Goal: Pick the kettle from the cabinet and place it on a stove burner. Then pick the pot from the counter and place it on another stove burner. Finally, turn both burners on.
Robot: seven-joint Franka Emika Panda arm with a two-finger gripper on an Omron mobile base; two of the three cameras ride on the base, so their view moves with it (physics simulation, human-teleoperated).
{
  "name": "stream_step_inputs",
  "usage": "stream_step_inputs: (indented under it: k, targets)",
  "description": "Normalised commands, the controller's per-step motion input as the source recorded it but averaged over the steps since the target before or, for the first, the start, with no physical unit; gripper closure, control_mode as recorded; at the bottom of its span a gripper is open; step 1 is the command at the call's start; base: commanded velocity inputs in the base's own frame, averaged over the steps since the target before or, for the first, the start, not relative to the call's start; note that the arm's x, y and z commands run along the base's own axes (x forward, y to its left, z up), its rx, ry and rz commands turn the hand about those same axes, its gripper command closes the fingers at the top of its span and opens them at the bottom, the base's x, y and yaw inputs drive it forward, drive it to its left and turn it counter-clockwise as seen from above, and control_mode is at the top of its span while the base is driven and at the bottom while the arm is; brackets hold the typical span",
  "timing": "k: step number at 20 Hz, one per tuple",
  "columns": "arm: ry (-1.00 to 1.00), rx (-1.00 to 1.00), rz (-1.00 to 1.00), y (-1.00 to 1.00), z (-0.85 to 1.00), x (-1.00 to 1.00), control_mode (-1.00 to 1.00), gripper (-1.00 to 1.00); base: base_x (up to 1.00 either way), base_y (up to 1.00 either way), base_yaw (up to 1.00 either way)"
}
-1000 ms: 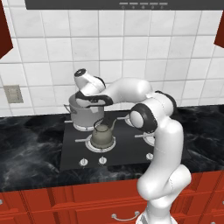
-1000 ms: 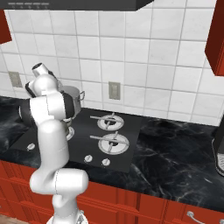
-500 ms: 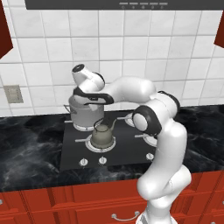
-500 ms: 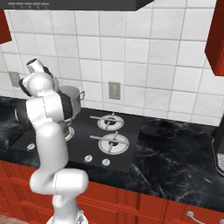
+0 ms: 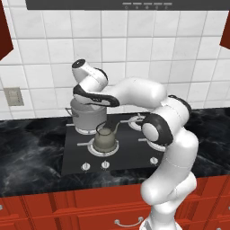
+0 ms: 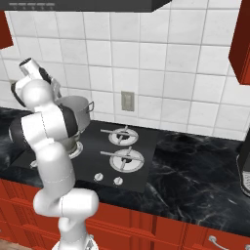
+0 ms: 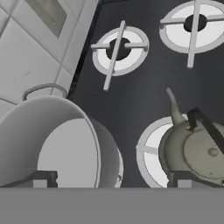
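Tool released, holding nothing, above pot; kettle at five o'clock; next, reach cleanly for the knobs at six

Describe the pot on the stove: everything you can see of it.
The pot is a wide, plain grey metal cylinder with an open top, an empty pale interior and a small loop handle on each side. It stands upright on the rear burner of the black cooktop, nearest the tiled wall, just behind the kettle on the front burner; they look close but apart. The open tool hovers above its rim without holding it.
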Motion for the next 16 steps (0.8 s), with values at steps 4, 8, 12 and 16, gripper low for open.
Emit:
stream_step_inputs:
  k: [4,8,12,16]
  targets:
    - [-0.09,0.0,0.0,0.02,0.41,-0.35,-1.0,-1.0,0.0,0.0,0.0]
    - [-0.08,0.0,0.0,0.0,0.41,-0.38,-1.0,-1.0,0.0,0.0,0.0]
    - [-0.08,0.0,0.0,0.0,0.42,-0.38,-1.0,-1.0,0.0,0.0,0.0]
    - [-0.03,0.0,-0.04,0.0,0.34,-0.39,-1.0,-1.0,0.0,0.0,0.0]
